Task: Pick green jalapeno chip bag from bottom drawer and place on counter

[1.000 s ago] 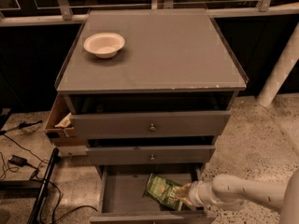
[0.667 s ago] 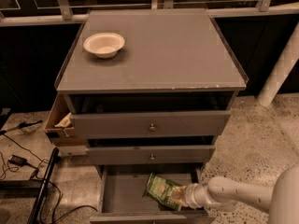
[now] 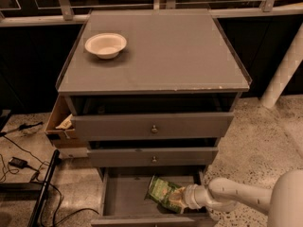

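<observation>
Cabinet: three grey drawers under a flat grey counter. The counter's front edge shows small chips. A white bowl stands upright on the counter's rear left part, well apart from everything else.

Top drawer and middle drawer: both knobbed, both pulled slightly out, contents not visible.

Bottom drawer: pulled out farthest, with its grey floor exposed. The bag, green with a paler end, sits in the right half of this drawer, tilted, its left end toward the drawer's middle. It is not on the counter.

Arm: white, entering from the lower right and reaching leftward into the bottom drawer. The claw is inside the drawer at the bag's right end and in contact with it. Whether the claw is clamped on the bag or merely against it cannot be told.

Surroundings: an open cardboard box sits against the cabinet's left side, level with the top drawer. Black cables lie on the speckled floor to the left. A white post stands to the right of the cabinet.
</observation>
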Available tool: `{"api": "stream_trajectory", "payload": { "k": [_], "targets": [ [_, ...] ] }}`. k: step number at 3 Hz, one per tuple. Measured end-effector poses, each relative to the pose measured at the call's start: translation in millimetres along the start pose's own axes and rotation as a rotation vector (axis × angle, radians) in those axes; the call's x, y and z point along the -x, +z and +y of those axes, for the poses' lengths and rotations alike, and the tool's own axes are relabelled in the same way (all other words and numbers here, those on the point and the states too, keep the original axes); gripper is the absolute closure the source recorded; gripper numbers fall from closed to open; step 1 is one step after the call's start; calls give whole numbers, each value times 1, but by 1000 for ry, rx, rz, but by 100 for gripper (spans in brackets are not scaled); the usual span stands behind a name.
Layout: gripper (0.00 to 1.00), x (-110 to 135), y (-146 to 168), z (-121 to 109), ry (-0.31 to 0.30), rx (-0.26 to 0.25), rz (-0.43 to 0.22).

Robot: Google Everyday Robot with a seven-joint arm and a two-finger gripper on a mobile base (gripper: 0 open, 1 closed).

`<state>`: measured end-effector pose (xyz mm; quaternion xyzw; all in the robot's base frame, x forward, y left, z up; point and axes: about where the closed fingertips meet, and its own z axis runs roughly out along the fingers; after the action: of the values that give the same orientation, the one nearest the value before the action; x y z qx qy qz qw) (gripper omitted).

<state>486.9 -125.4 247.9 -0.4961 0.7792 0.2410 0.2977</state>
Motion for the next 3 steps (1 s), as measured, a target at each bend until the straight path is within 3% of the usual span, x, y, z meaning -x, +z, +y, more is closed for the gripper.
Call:
{"api": "stream_trajectory", "payload": {
  "k": [2, 3],
  "targets": [
    [13, -5, 13, -5, 3, -8, -7],
    [17, -11, 34, -12, -3, -16, -25]
  ]
}}
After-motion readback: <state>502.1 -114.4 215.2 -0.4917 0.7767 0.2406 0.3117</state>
